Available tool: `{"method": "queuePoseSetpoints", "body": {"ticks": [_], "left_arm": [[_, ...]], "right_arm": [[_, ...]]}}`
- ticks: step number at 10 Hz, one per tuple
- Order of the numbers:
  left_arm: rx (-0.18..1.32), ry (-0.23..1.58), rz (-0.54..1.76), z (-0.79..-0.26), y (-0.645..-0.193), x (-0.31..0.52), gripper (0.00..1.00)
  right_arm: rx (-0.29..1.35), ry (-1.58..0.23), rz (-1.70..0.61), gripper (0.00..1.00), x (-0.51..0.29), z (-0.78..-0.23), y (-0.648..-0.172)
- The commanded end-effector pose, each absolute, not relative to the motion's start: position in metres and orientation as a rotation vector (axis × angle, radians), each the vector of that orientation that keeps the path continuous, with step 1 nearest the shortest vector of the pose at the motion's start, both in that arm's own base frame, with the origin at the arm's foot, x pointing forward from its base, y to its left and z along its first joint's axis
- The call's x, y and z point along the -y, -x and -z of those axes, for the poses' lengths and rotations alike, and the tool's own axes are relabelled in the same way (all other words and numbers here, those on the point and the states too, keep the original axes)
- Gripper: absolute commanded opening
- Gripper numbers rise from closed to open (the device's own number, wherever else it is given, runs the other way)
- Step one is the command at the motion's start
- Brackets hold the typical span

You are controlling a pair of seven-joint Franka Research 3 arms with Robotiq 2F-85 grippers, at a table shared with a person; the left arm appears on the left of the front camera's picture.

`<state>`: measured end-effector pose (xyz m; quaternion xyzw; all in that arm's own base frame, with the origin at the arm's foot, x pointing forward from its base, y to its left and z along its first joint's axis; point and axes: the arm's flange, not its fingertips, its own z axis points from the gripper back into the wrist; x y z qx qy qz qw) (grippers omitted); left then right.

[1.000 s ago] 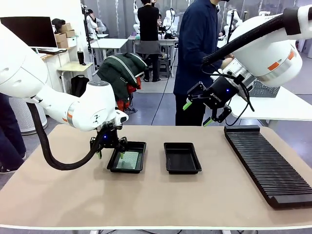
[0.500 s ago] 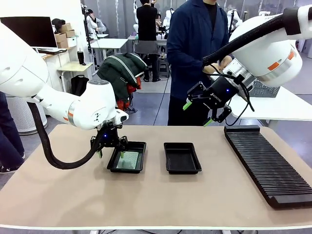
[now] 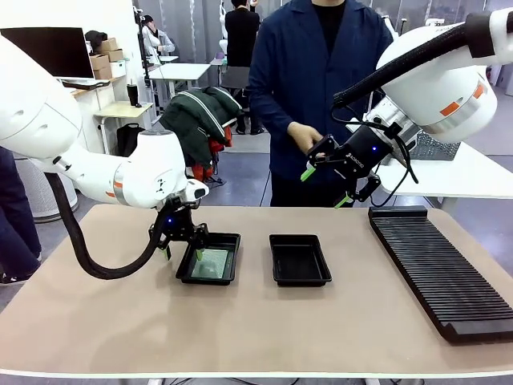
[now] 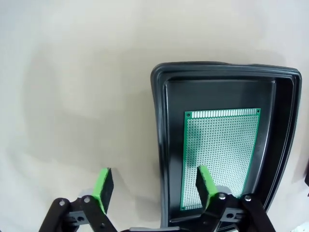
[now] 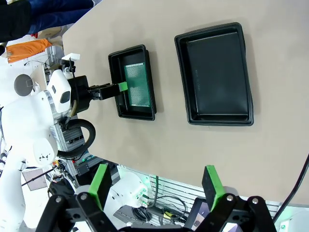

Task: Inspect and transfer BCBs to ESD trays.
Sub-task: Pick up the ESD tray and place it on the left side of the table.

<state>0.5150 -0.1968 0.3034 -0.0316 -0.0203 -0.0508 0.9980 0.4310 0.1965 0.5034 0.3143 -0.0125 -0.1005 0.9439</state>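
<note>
A green BCB lies flat in the left ESD tray. The same BCB shows inside that tray in the front view. My left gripper hangs open just above the tray's outer rim, one finger over the table and one over the board's edge, holding nothing. In the front view the left gripper sits at the tray's left side. The second ESD tray is empty. My right gripper is open and raised high over the table's far edge. In the right wrist view, the right gripper looks down on both trays.
A long black ribbed rack lies along the table's right side. A person in a dark blue coat stands at the far edge, one hand close to my right gripper. Bare table lies in front of the trays.
The person has stepped left to face the table, and a hand now shows beside my right gripper. My left gripper has shifted slightly at the tray's edge. The right arm is still.
</note>
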Motion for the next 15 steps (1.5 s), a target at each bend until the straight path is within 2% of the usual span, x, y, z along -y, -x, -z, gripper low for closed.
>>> {"method": "queuePoseSetpoints", "body": {"ticks": [1,2,3,4,5,6,7,8,9,10,11,12,13,14,15], "left_arm": [[0.027,0.070,0.127,-0.3059,-0.5168,0.1949,0.86],[0.028,0.066,0.129,-0.3051,-0.5168,0.1955,0.87],[0.030,0.063,0.127,-0.3040,-0.5178,0.1958,0.81],[0.034,0.068,0.125,-0.3035,-0.5187,0.1957,0.81],[0.036,0.062,0.129,-0.3029,-0.5190,0.1960,0.75],[0.035,0.049,0.134,-0.3028,-0.5193,0.1974,0.75],[0.036,0.044,0.134,-0.3022,-0.5198,0.1985,0.68],[0.045,0.047,0.142,-0.3021,-0.5196,0.1998,0.67],[0.047,0.051,0.148,-0.3030,-0.5195,0.2011,0.58],[0.050,0.055,0.149,-0.3041,-0.5198,0.2013,0.56],[0.055,0.058,0.149,-0.3059,-0.5197,0.2013,0.48],[0.057,0.055,0.146,-0.3063,-0.5199,0.2011,0.46],[0.055,0.045,0.143,-0.3058,-0.5205,0.2012,0.38],[0.055,0.051,0.147,-0.3063,-0.5203,0.2017,0.36],[0.055,0.051,0.147,-0.3068,-0.5205,0.2019,0.28]], "right_arm": [[0.026,-0.622,0.211,1.00,-0.1971,-0.5041,-0.4342],[0.026,-0.622,0.211,1.00,-0.1971,-0.5041,-0.4342],[0.026,-0.622,0.211,1.00,-0.1971,-0.5041,-0.4342],[0.026,-0.622,0.211,1.00,-0.1971,-0.5041,-0.4342],[0.026,-0.622,0.211,1.00,-0.1971,-0.5041,-0.4342],[0.026,-0.622,0.211,1.00,-0.1971,-0.5041,-0.4342],[0.026,-0.622,0.211,1.00,-0.1971,-0.5041,-0.4342],[0.026,-0.622,0.211,1.00,-0.1971,-0.5041,-0.4342],[0.026,-0.622,0.211,1.00,-0.1971,-0.5041,-0.4342],[0.026,-0.622,0.211,1.00,-0.1971,-0.5041,-0.4342],[0.026,-0.622,0.211,1.00,-0.1971,-0.5041,-0.4342],[0.026,-0.622,0.211,1.00,-0.1971,-0.5041,-0.4342],[0.026,-0.622,0.211,1.00,-0.1971,-0.5041,-0.4342],[0.026,-0.622,0.211,1.00,-0.1971,-0.5041,-0.4342],[0.026,-0.622,0.211,1.00,-0.1971,-0.5041,-0.4342]]}}
